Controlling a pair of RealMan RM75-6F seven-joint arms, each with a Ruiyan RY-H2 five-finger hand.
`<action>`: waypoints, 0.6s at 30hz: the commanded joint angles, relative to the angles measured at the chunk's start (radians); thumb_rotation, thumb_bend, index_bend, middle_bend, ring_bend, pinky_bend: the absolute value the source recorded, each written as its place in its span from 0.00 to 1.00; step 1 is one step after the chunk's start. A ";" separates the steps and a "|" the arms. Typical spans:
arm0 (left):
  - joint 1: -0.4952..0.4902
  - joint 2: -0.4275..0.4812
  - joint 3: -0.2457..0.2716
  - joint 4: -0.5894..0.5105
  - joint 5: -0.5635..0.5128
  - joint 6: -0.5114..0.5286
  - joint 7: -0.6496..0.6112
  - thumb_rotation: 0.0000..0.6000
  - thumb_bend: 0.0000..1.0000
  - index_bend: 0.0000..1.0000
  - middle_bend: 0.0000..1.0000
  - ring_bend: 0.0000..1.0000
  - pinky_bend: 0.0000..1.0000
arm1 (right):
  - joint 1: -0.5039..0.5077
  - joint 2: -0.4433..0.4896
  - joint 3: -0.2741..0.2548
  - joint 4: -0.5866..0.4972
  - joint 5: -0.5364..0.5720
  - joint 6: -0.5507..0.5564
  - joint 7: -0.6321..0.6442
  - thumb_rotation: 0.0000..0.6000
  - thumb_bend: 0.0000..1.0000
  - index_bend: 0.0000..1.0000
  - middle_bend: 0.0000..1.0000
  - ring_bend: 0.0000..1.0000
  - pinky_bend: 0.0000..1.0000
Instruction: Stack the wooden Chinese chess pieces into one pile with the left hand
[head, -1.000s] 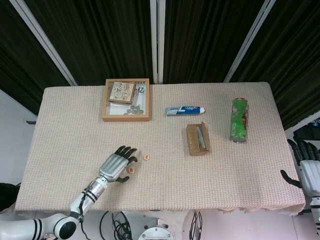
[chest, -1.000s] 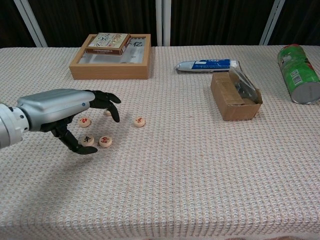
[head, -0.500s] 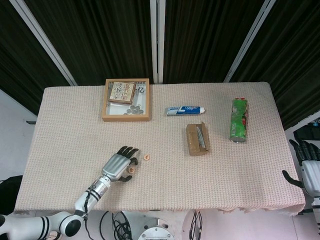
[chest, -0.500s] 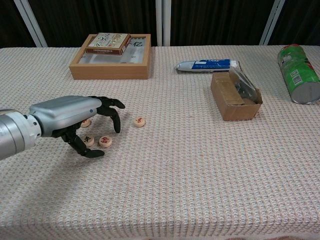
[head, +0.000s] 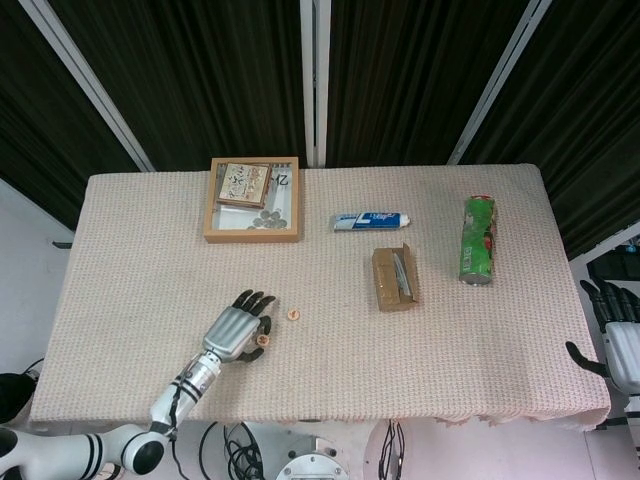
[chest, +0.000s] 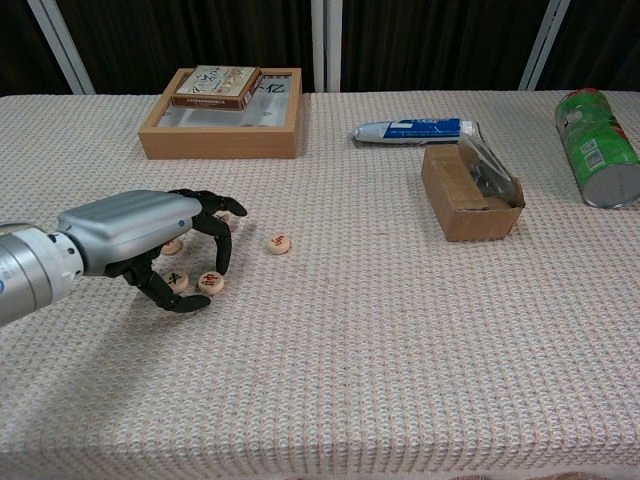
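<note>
Several small round wooden chess pieces (chest: 211, 283) lie loose and unstacked on the beige woven tablecloth (chest: 400, 330), one disc (chest: 279, 243) well apart from the cluster, so gathering remains to be done. The grey-backed left hand (chest: 150, 240) arches over the cluster, black fingers (chest: 222, 245) curled around one piece; whether it grips is unclear.

Beige woven tablecloth (chest: 400, 330), green can (chest: 597, 148) (red-marked pale chess pieces (chest: 279, 243))
</note>
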 joint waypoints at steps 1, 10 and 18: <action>-0.001 0.000 0.001 0.003 0.000 0.001 -0.003 1.00 0.26 0.48 0.07 0.00 0.00 | 0.000 0.000 -0.001 -0.001 0.001 -0.002 -0.003 1.00 0.19 0.00 0.00 0.00 0.00; -0.004 0.000 0.007 0.014 -0.006 -0.001 -0.013 1.00 0.31 0.50 0.07 0.00 0.00 | 0.001 0.001 0.001 -0.006 -0.001 -0.001 -0.007 1.00 0.19 0.00 0.00 0.00 0.00; -0.002 0.011 0.009 -0.002 0.002 0.015 -0.016 1.00 0.33 0.52 0.07 0.00 0.00 | -0.002 0.001 0.001 -0.004 -0.001 0.002 -0.003 1.00 0.19 0.00 0.00 0.00 0.00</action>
